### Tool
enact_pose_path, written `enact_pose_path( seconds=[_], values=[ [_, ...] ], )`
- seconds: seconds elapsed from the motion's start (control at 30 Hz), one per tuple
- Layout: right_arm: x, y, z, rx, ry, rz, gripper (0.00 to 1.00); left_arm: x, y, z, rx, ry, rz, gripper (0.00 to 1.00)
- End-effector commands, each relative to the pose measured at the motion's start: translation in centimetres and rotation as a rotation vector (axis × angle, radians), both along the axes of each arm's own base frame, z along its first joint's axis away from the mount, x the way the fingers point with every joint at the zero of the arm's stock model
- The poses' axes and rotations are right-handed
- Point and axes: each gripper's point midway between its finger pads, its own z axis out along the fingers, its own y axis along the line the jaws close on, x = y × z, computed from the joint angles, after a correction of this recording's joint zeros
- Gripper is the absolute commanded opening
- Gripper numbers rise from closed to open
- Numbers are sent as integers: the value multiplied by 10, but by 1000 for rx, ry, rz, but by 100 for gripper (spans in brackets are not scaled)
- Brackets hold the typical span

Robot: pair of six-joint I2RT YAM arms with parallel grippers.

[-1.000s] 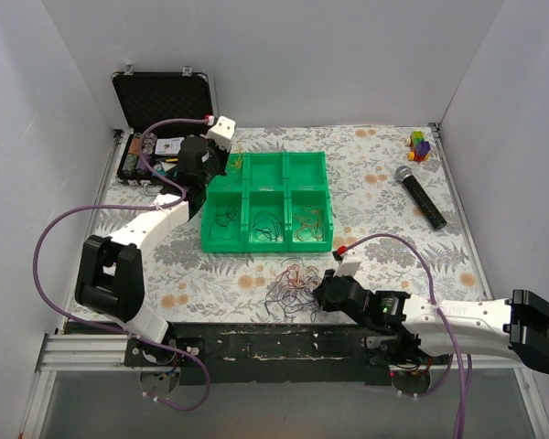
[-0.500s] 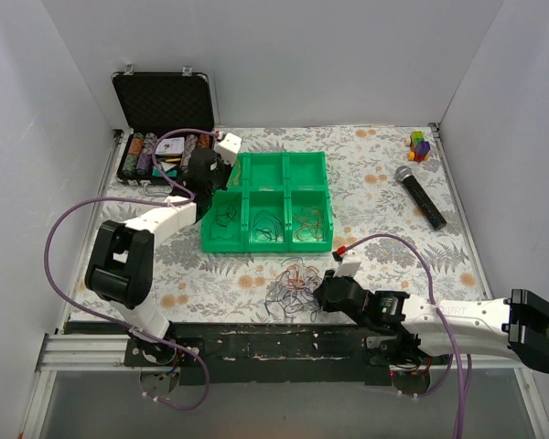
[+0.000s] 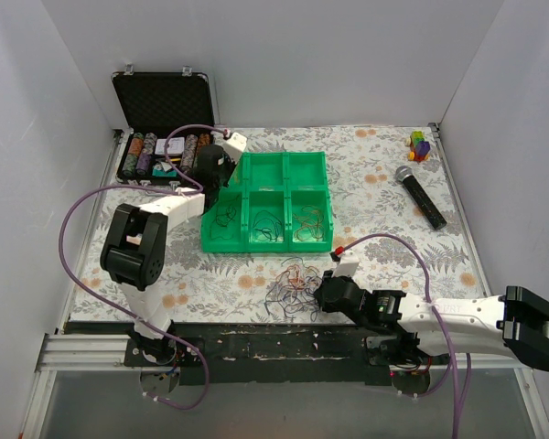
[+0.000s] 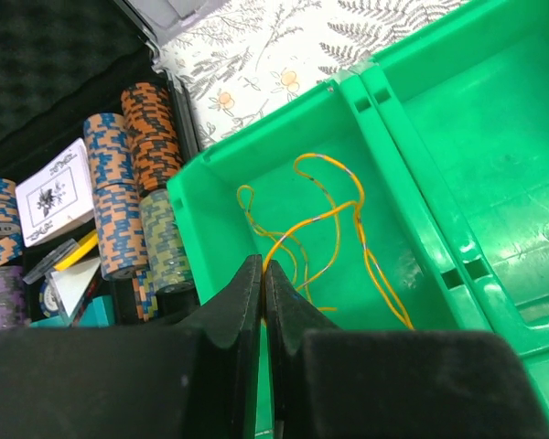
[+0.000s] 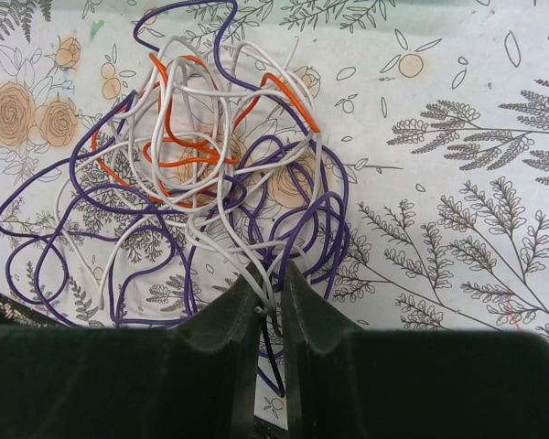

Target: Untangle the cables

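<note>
Orange wire [image 4: 329,229] pinched in left claw [image 4: 263,267]; right claw [image 5: 270,279] pinches near edge of tangle [image 5: 201,174].

The tangle of cables [image 5: 201,174] has purple, white and orange strands; the table [image 5: 457,110] has a white cover printed with grey ferns and pale orange flowers. The compartment tray [image 3: 265,245] is uniform bright green and contains one yellow-orange wire [image 4: 334,219]; the poker chips [image 4: 119,210] are edge-striped orange and blue, with grey-green and purple stacks alongside. The case [image 3: 160,96], left hand [image 4: 262,270] and right hand [image 5: 272,279] are black; the microphone [image 3: 421,197] has a black body and a silver head.
</note>
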Motion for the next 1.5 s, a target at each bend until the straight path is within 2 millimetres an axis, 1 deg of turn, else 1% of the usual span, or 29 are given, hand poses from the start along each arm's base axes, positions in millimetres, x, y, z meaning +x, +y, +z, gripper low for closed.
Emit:
enact_pose_path(
  seconds=[0.0,0.07,0.1,0.17,0.2,0.27,0.33,0.37,0.43,0.5,0.53,0.6,0.63,0.67,0.7,0.73,0.8,0.83,0.87,0.9,0.93,0.97,1.0,1.1,1.17,1.23,1.3,1.47],
  values=[
    [5,11,15,41,-19,-10,21,17,3,30,-4,-89,25,0],
    [5,11,15,38,-22,-10,21,15,2,25,-3,-75,15,1],
    [5,11,15,39,-21,-13,21,12,2,23,-3,-67,7,3],
    [5,10,15,38,-22,-14,21,6,0,17,-3,-38,-15,10],
    [5,10,14,36,-21,-14,21,2,-2,15,-8,-23,-30,15],
    [5,11,14,37,-19,-15,21,-5,-5,13,-18,0,-48,22],
    [5,10,13,34,-17,-14,22,-10,-7,17,-35,15,-62,32],
    [5,11,13,34,-17,-14,22,-12,-9,22,-45,15,-68,36],
    [5,10,13,35,-17,-15,22,-15,-11,40,-75,-6,-77,44],
    [5,10,13,39,-16,-15,22,-16,-15,64,-107,-37,-86,48],
    [5,10,13,38,-17,-14,22,-17,-17,72,-123,-40,-92,50],
    [5,11,14,40,-20,-11,22,-20,-24,98,-166,-58,-117,53],
    [6,11,16,40,-24,-12,22,-29,-35,108,-201,-40,-184,55],
    [6,12,17,44,-27,-13,22,-38,-44,116,-225,-28,-241,57],
    [7,12,19,50,-31,-13,22,-50,-53,118,-246,4,-300,59],
    [7,13,21,53,-35,-13,22,-67,-62,120,-262,36,-372,61],
    [8,12,24,61,-40,-17,22,-104,-80,113,-267,93,-503,64],
    [8,11,25,62,-42,-19,22,-127,-94,110,-257,111,-590,65],
    [8,10,26,65,-45,-23,22,-148,-103,102,-247,130,-655,66],
    [8,8,27,69,-48,-27,22,-170,-113,99,-231,131,-730,68],
    [9,7,29,73,-52,-30,22,-194,-123,91,-214,146,-800,68],
    [9,6,31,75,-57,-33,22,-216,-130,92,-198,137,-869,69],
    [10,5,33,77,-62,-37,22,-236,-137,84,-186,155,-927,69],
    [10,1,35,76,-67,-41,22,-283,-148,61,-191,261,-1043,68],
    [9,0,33,76,-61,-44,22,-305,-149,45,-182,344,-1086,65],
    [8,-1,31,78,-55,-46,22,-320,-148,29,-156,393,-1121,63],
    [7,-1,29,78,-51,-46,22,-331,-145,15,-127,423,-1150,62],
    [7,0,29,77,-48,-47,22,-350,-148,-6,-101,494,-1208,62]
  ],
)
